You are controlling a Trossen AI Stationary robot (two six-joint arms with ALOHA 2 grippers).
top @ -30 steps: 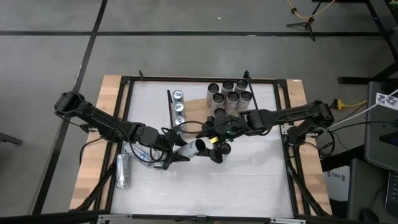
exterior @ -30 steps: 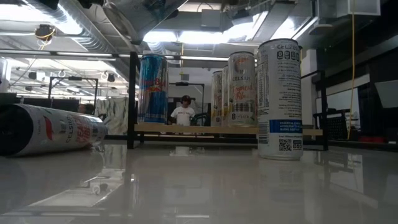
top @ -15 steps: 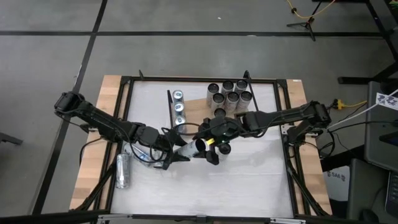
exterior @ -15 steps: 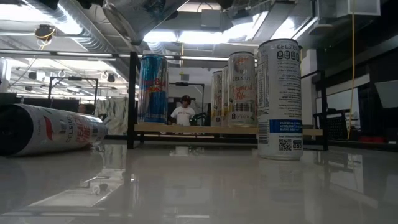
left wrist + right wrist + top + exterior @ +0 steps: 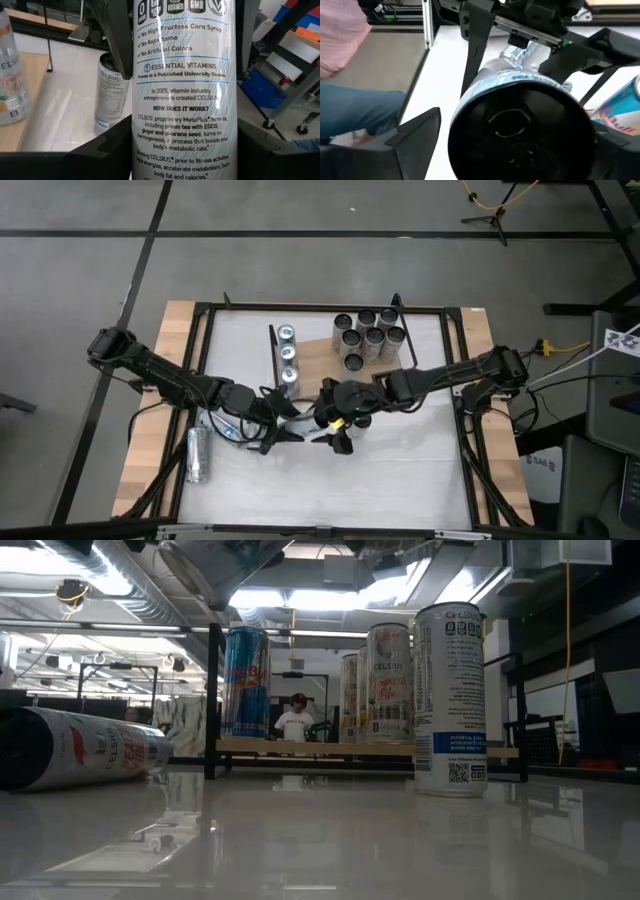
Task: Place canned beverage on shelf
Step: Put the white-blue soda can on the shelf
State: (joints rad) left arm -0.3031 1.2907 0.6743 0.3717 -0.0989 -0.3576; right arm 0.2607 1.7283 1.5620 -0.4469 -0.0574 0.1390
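A grey concrete floor [image 5: 300,270] crossed by dark seams surrounds the counter [image 5: 400,470]. Level across it, bright ceiling lights [image 5: 330,598] and exposed ducts [image 5: 120,590] run overhead; a person [image 5: 295,723] sits far back.

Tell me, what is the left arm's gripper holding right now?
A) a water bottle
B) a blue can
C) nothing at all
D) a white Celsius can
D. In the left wrist view a white Celsius can fills the space between the left gripper's dark fingers, its label text readable; the right gripper faces the can's end.
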